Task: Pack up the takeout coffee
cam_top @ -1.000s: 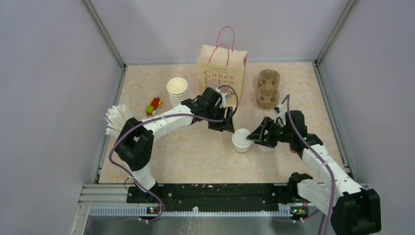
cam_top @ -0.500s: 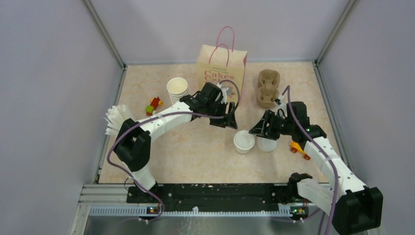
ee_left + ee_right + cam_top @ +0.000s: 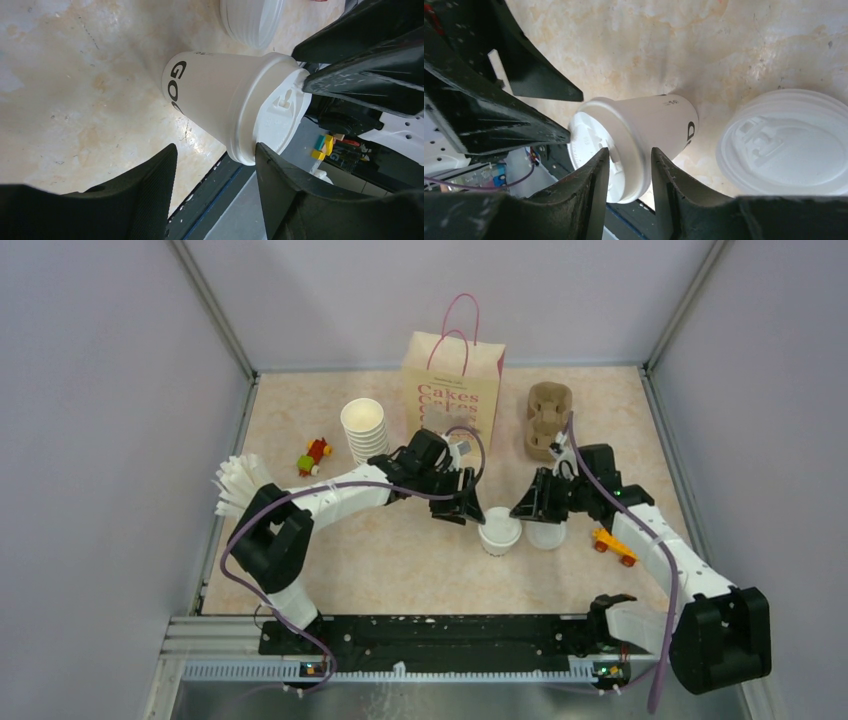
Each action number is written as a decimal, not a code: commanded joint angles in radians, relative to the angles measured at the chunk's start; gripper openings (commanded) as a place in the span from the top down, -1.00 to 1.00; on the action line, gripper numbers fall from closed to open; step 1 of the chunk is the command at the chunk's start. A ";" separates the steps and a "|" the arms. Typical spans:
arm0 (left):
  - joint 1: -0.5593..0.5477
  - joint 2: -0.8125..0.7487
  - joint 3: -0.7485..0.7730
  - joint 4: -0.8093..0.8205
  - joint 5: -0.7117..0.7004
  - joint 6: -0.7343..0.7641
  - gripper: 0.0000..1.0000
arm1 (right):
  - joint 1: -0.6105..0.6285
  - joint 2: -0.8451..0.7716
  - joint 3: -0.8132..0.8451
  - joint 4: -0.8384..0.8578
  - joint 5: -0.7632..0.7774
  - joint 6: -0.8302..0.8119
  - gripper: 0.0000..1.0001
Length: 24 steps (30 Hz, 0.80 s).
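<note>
From above, a beige marbled table (image 3: 330, 560) sits between plain lavender walls (image 3: 100, 440) with metal posts at the far corners. A paper bag (image 3: 452, 390) printed "Cakes" stands at the far middle. A stack of lidless cups (image 3: 364, 430) is to its left and a brown cup carrier (image 3: 549, 420) to its right. A small coloured toy (image 3: 315, 454) lies far left and an orange toy (image 3: 612, 545) near right.

The takeout coffee (image 3: 499, 530) stands upright at mid-table, lid on, just left of a stack of loose lids (image 3: 547, 535). The left gripper (image 3: 468, 512) is at its far-left side and the right gripper (image 3: 527, 508) at its right.

Half a second ago the left gripper was farther back, towards the bag; it has come in beside the cup. The right arm has swung farther and its gripper has narrowed. The cup, bag, carrier and cup stack lie as they did.

In the left wrist view, the left fingers (image 3: 150, 190) stand wide apart. The cup's lid rim is against one of them and the other is clear of the cup, so nothing is clasped.

In the right wrist view, the right fingers (image 3: 584, 195) are drawn partway together, with the lid's edge showing in the gap. Whether they pinch it cannot be told.
</note>
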 commanded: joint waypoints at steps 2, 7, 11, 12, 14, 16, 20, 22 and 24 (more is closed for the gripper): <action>-0.008 0.009 -0.014 -0.037 -0.098 0.023 -0.21 | 0.000 -0.068 -0.103 0.075 0.010 0.032 0.30; -0.013 0.037 -0.016 -0.095 -0.152 0.066 -0.19 | 0.000 -0.141 -0.212 0.107 0.038 0.075 0.33; -0.022 0.037 -0.008 -0.093 -0.156 0.075 -0.19 | -0.001 -0.151 -0.226 0.117 0.049 0.098 0.35; -0.021 0.033 -0.001 -0.098 -0.157 0.075 -0.19 | 0.000 -0.149 -0.214 0.114 0.050 0.096 0.34; -0.022 0.023 0.029 -0.111 -0.156 0.079 -0.20 | 0.000 -0.144 -0.157 0.080 0.056 0.075 0.29; -0.020 0.012 0.072 -0.135 -0.151 0.085 -0.25 | 0.000 -0.137 -0.062 0.014 0.073 0.047 0.15; -0.016 -0.018 0.169 -0.171 -0.164 0.093 -0.44 | -0.001 -0.126 0.106 -0.077 0.086 0.013 -0.09; -0.013 -0.032 0.192 -0.161 -0.158 0.087 -0.47 | 0.000 -0.127 0.141 -0.095 0.080 0.008 -0.18; -0.010 -0.040 0.209 -0.169 -0.154 0.078 -0.49 | 0.000 -0.126 0.150 -0.099 0.068 0.000 -0.28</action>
